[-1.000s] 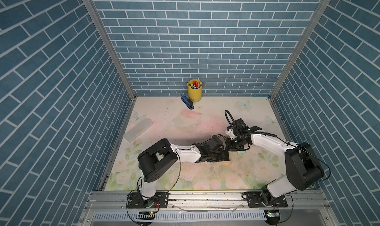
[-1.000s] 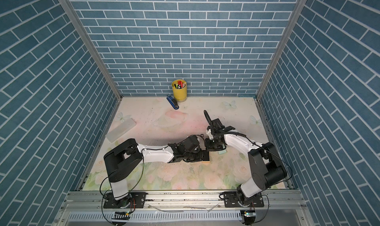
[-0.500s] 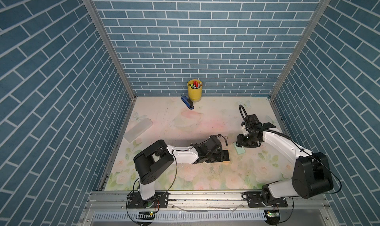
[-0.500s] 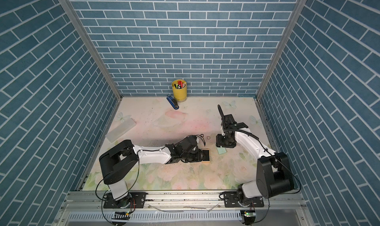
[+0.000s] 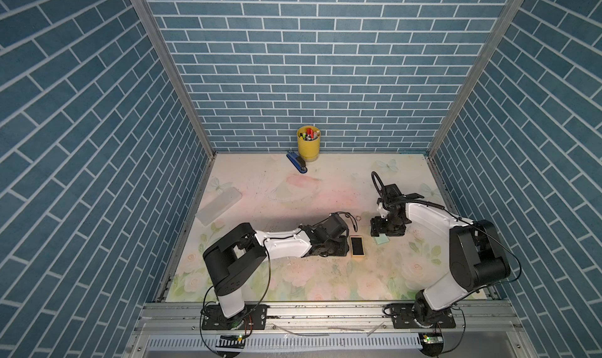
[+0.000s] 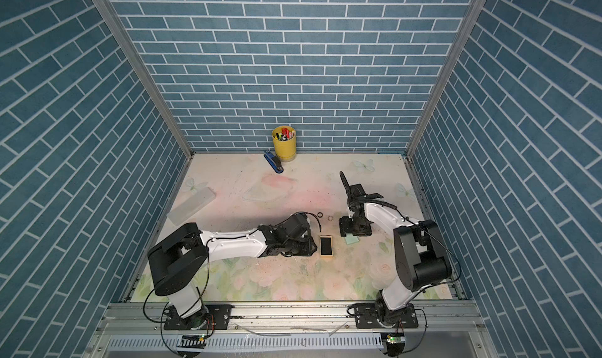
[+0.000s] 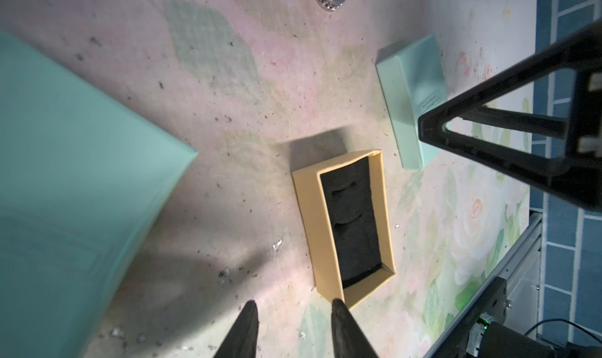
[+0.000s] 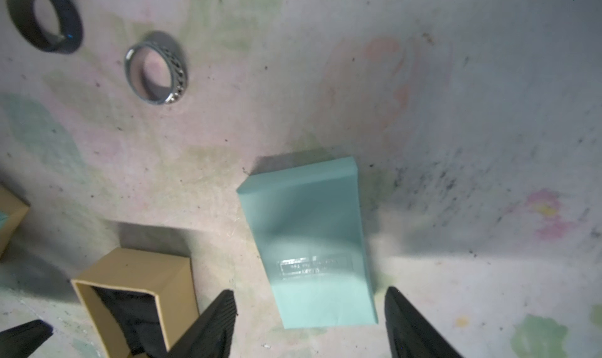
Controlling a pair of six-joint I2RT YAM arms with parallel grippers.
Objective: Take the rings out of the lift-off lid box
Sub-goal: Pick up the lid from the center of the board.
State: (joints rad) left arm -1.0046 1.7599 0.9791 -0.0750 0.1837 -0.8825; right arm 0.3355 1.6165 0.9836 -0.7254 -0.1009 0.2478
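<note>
Lid on table between jaws of my right claw, wide, ungripped. My left claw narrow, empty, beside open box. Two rings at box's 12 o'clock.

The open box lies just beside the left gripper — tan walls, black lining. A ring rests on the mat nearby — the mint lid shows under the right gripper.
</note>
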